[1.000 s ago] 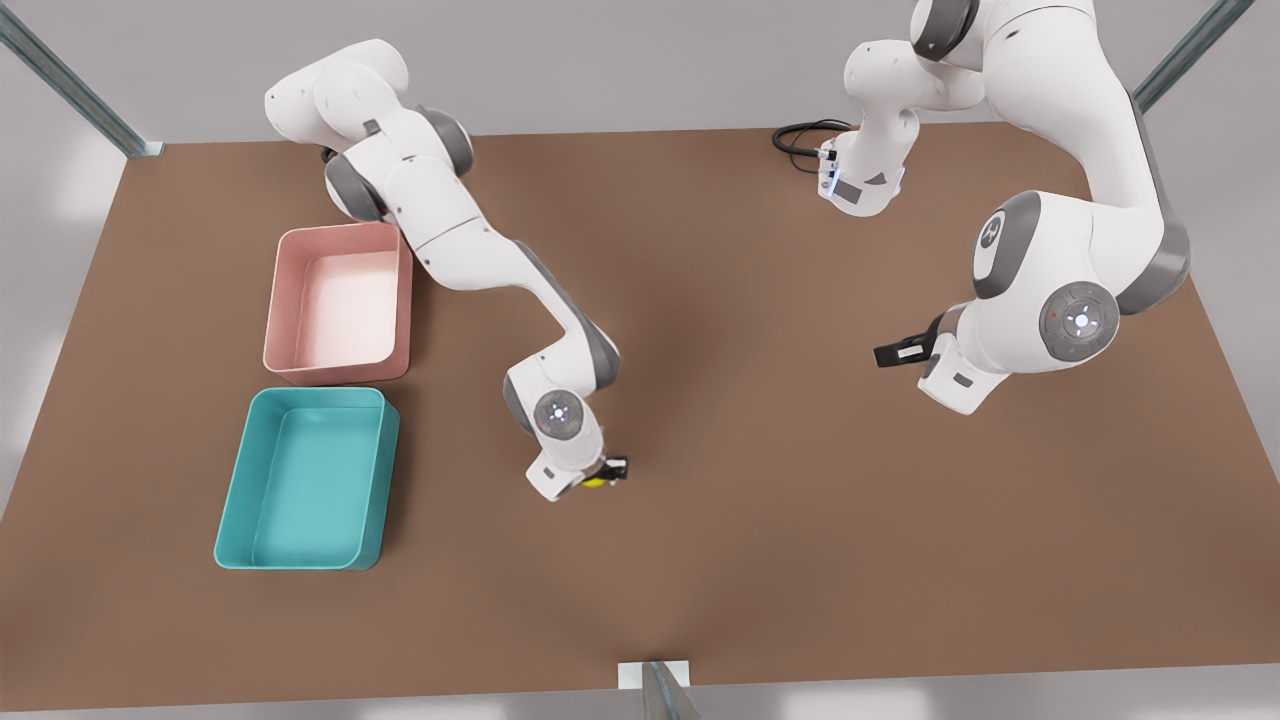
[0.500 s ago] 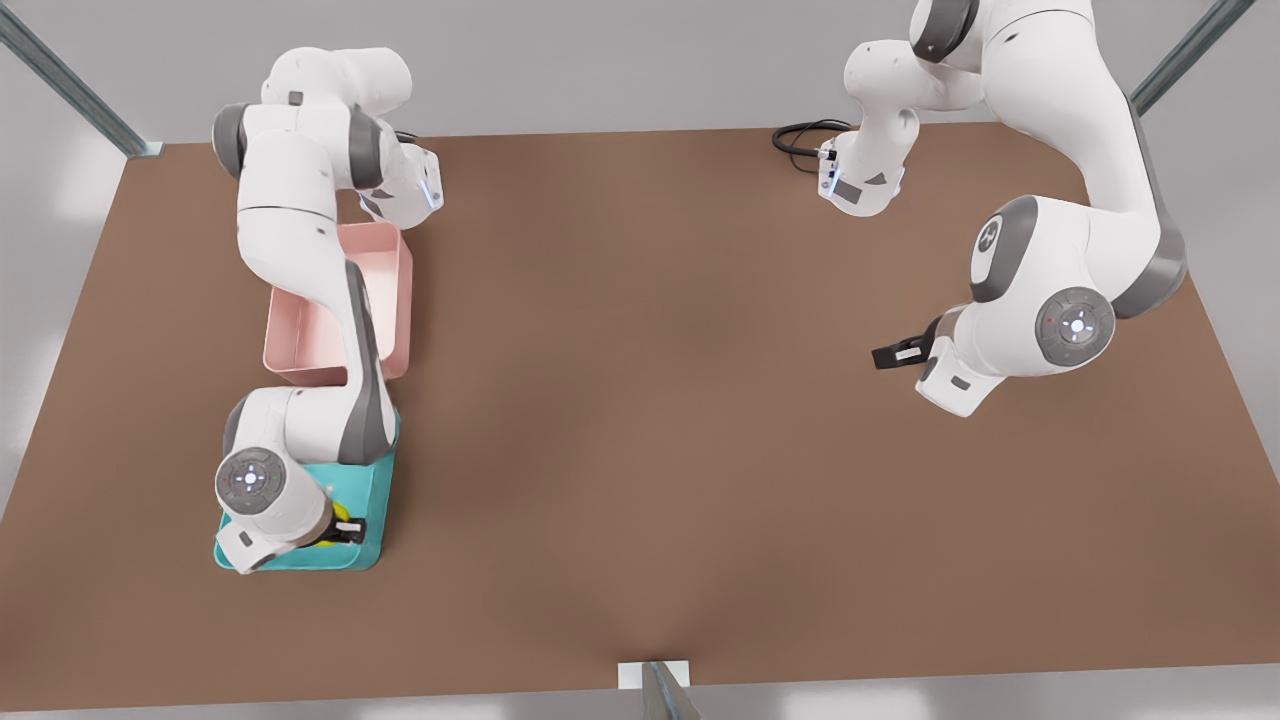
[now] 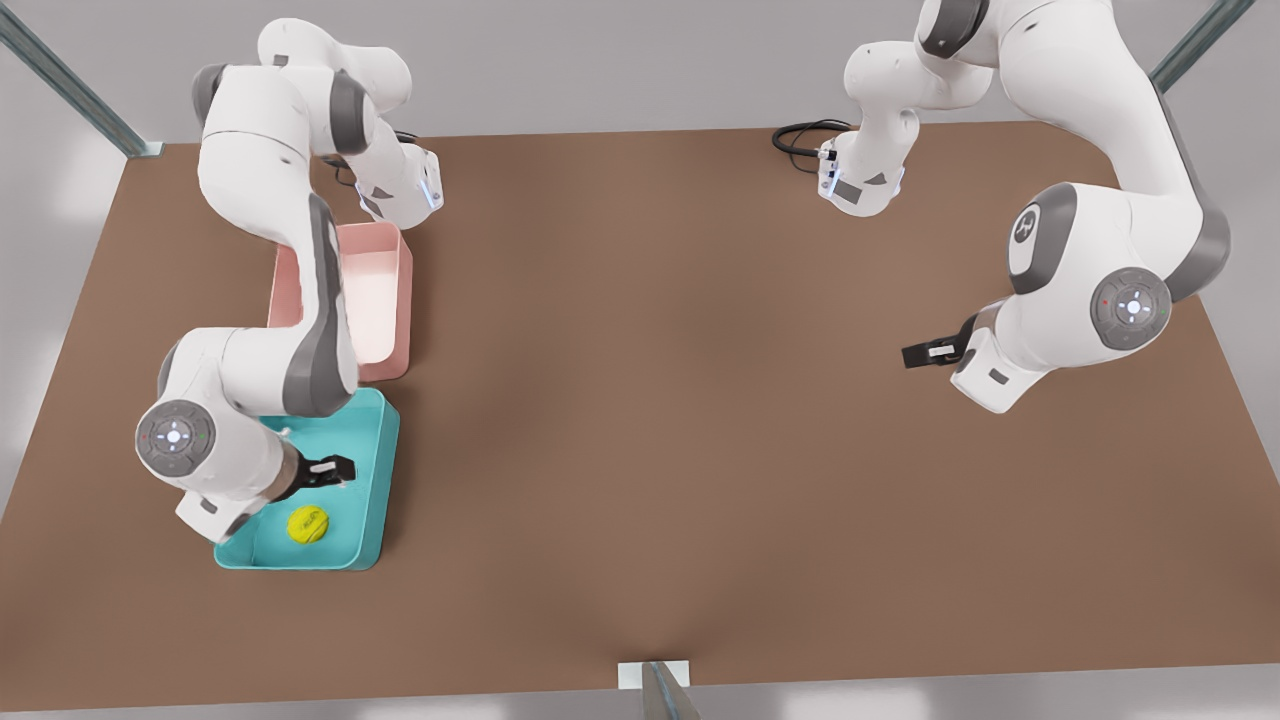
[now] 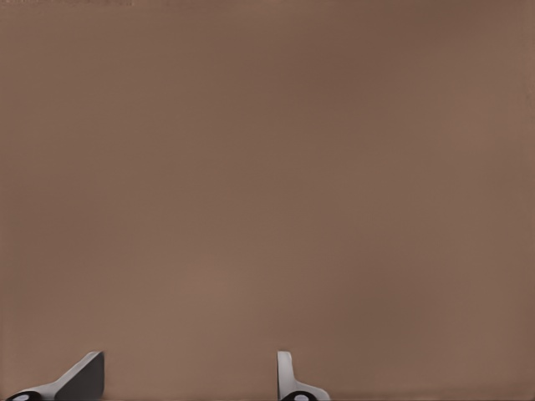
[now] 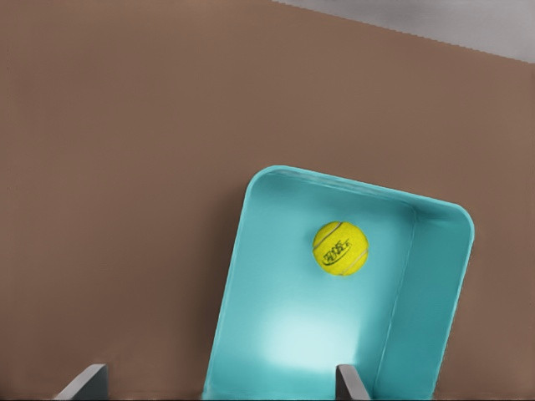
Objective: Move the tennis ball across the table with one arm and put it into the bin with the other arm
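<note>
Now: tennis ball (image 3: pixel 308 524) resting on floor of the bin (image 3: pixel 372 480), lower left of front frame, clear of both long walls, nearer the end wall toward frame bottom. In right wrist view, ball (image 5: pixel 340 248) free on the teal floor, bin wall (image 5: pixel 230 284) around it, printed logo and seam facing the camera.

Right end effector (image 3: pixel 330 468) above the bin, just beside the ball toward frame top, not touching it; fingers apart, nothing between them. Two dark fingertips (image 5: pixel 84 380) at lower edge of right wrist frame, well spread.

Left end effector (image 3: pixel 928 352) at right of front frame, over bare bench (image 3: pixel 650 400), waiting. Fingers (image 4: pixel 79 378) apart in left wrist view, plain brown surface beneath.

Handling, judged: ball light, felt-covered, slightly springy, so good friction on pads, little slip risk; round, so prone to roll on the smooth tray floor. Best hold across the widest part, pads on opposite sides.

Materials: bin a shallow teal plastic rectangle, rounded corners, glossy floor with a pale highlight. Pink tray (image 3: pixel 385 290) of like shape directly beyond it, partly behind the arm. Bench matte brown, flat.

Task judged essentially complete.
</note>
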